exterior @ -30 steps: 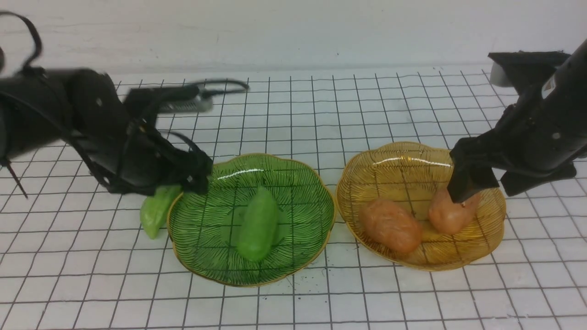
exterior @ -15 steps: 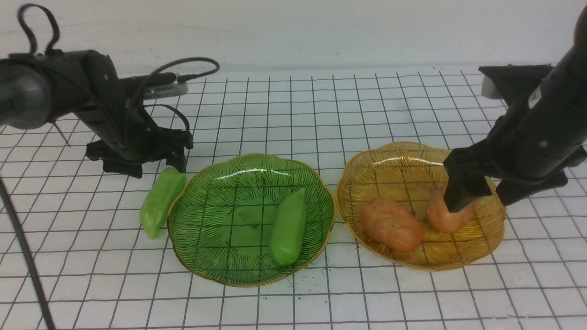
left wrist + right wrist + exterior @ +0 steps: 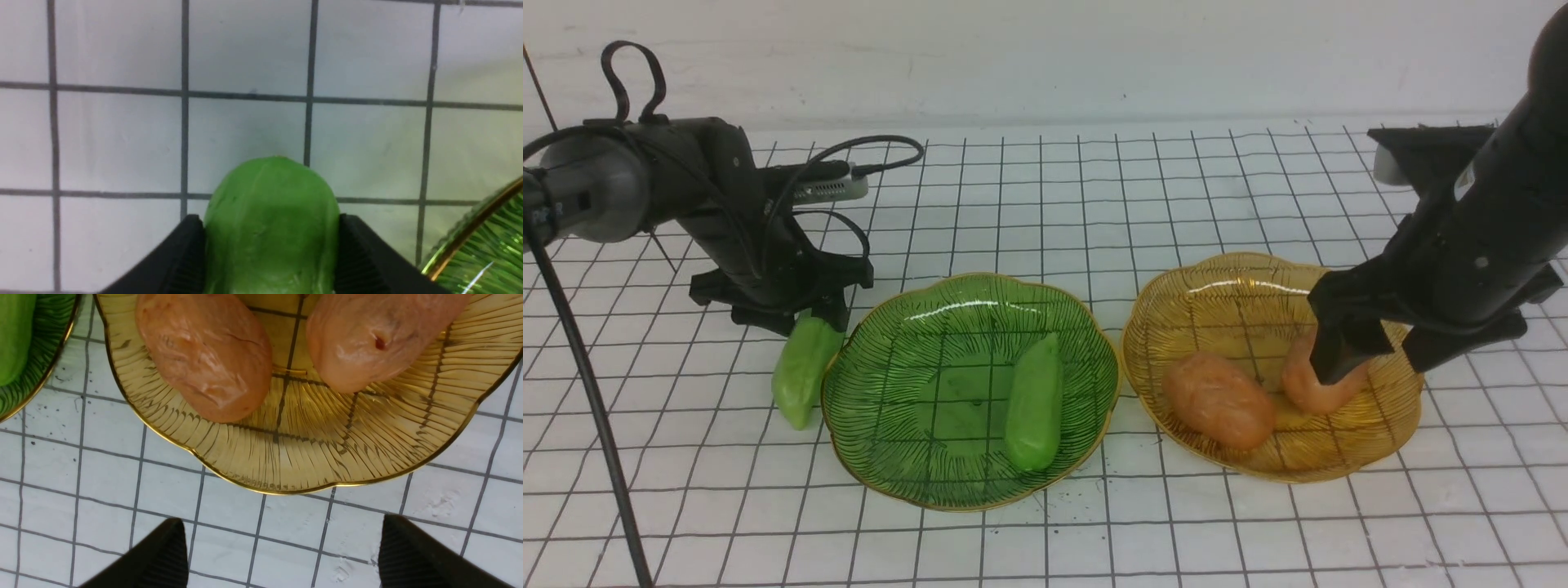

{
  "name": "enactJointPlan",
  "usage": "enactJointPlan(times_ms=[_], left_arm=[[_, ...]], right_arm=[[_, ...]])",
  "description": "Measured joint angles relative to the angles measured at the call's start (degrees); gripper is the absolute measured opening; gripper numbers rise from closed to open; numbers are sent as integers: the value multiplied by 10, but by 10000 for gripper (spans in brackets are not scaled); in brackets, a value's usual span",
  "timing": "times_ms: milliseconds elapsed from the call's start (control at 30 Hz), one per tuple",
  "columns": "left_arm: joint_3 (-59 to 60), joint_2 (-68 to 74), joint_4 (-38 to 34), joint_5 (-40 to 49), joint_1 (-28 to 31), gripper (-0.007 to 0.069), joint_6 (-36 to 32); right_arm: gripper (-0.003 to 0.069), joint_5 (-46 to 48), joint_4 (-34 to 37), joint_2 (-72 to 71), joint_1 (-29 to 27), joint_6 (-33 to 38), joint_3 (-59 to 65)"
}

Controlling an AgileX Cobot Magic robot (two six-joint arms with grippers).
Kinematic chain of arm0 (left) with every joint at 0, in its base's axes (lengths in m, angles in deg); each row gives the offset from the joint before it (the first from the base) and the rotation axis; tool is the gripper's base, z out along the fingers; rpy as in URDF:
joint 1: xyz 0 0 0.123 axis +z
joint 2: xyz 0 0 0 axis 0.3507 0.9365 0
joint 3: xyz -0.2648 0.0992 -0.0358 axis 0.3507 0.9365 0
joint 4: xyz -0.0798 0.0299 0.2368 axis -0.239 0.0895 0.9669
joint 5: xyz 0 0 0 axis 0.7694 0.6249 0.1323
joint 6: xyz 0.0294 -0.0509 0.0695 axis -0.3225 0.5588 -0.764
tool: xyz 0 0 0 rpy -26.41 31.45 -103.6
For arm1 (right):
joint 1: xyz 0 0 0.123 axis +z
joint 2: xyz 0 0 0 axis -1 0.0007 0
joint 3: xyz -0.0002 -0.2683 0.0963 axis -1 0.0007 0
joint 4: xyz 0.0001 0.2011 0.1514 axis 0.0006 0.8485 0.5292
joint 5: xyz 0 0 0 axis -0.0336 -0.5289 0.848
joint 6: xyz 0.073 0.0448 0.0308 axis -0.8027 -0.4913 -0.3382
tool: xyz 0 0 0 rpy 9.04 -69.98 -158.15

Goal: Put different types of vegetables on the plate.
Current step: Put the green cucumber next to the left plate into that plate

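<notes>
Three of the four vegetables look to be in place: one cucumber (image 3: 1034, 404) lies in the green plate (image 3: 964, 482), toward its right edge, and two potatoes (image 3: 1218, 400) (image 3: 1323, 376) lie in the amber plate (image 3: 1282, 465), one near its left edge, the other toward its right edge. What is left, I judge, is the second cucumber (image 3: 802, 376), which lies on the bench (image 3: 1176, 539) just outside the green plate's left edge, toward the bench's left side. The left tool (image 3: 269, 241) has its fingers on both sides of that cucumber, up against it, so it seems to be gripping it there; lifting it over the rim into the green plate would finish the job. The right tool (image 3: 286, 555) stands wide with nothing between its fingers, near the amber plate. Counted up: two cucumbers, two potatoes, two plates and two tools, with one cucumber yet to be placed.
</notes>
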Motion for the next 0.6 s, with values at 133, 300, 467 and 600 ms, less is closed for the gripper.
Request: enactJointPlan(times_ms=[133, 300, 467, 600], left_arm=[[-2, -6, 4, 29, 0, 360, 0], [-38, -82, 36, 101, 0, 360, -15], [-69, -172, -8, 142, -3, 360, -21], [-58, -186, -84, 156, -34, 360, -35]], right_arm=[[569, 0, 0, 0, 0, 0, 0], [569, 0, -1, 0, 0, 8, 0], [569, 0, 3, 0, 0, 14, 0], [547, 0, 3, 0, 0, 19, 0]])
